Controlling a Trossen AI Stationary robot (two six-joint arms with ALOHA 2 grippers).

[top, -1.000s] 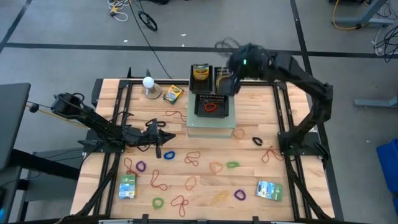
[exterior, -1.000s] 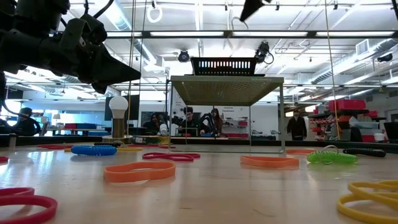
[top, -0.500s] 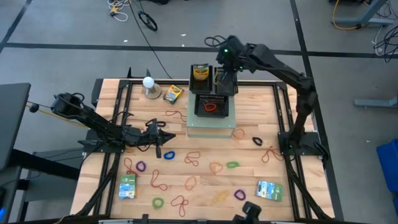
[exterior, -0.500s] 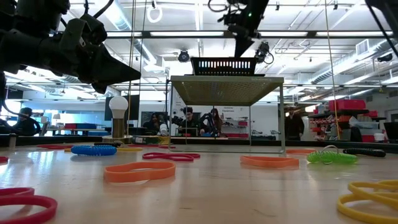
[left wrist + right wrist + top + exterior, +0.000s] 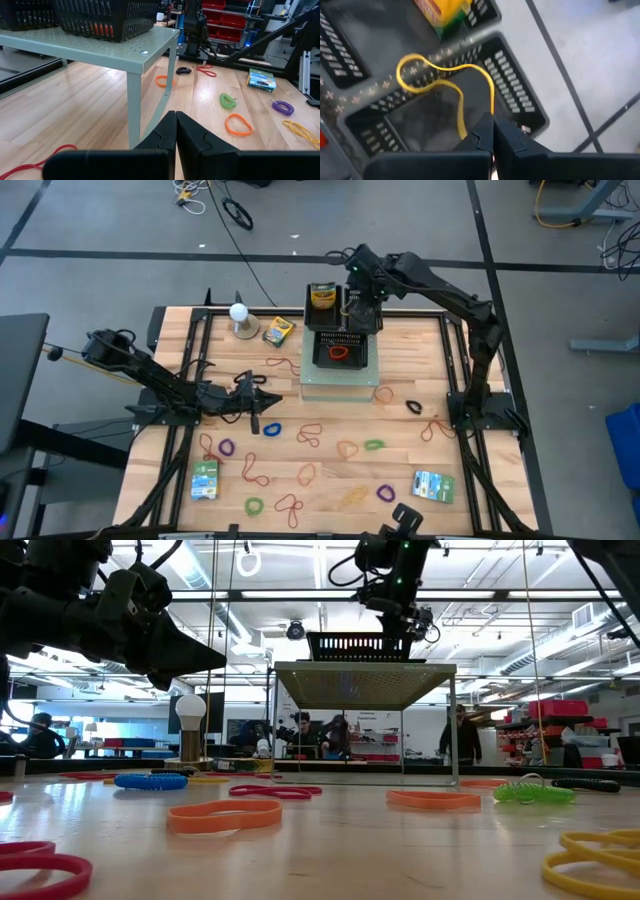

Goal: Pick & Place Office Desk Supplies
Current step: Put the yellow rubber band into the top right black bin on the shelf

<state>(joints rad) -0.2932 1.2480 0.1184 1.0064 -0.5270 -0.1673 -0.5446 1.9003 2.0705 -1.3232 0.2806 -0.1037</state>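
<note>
My right gripper (image 5: 357, 292) hangs over the black baskets (image 5: 362, 315) at the table's far middle, shut on a yellow rubber band (image 5: 442, 80). A crayon box (image 5: 322, 297) stands in the basket beside them. Another black basket (image 5: 340, 352), holding a red band, sits on the pale green stand (image 5: 340, 388). Many coloured rubber bands, such as an orange one (image 5: 347, 449), lie flat on the wood. A second crayon box (image 5: 278, 331) and two packets (image 5: 205, 478) (image 5: 433, 486) lie there too. My left gripper (image 5: 262, 402) rests shut at the table's left, touching nothing. My right gripper pinches the yellow band between its two fingers at one end of the loop (image 5: 490, 114). The fingers slant down from above. The rest of the loop reaches out slack past the fingertips, over a black basket's rim (image 5: 470, 40); whether it touches the rim, I cannot tell.
A white ball on a round base (image 5: 239, 314) stands at the far left of the table. The green stand's legs (image 5: 134, 110) rise just ahead of my left gripper. People show in the room beyond the table in the low view.
My right gripper has swung toward the table's left and come down over the black baskets at the far edge, tipping more steeply downward, and it has stayed shut on the yellow band.
</note>
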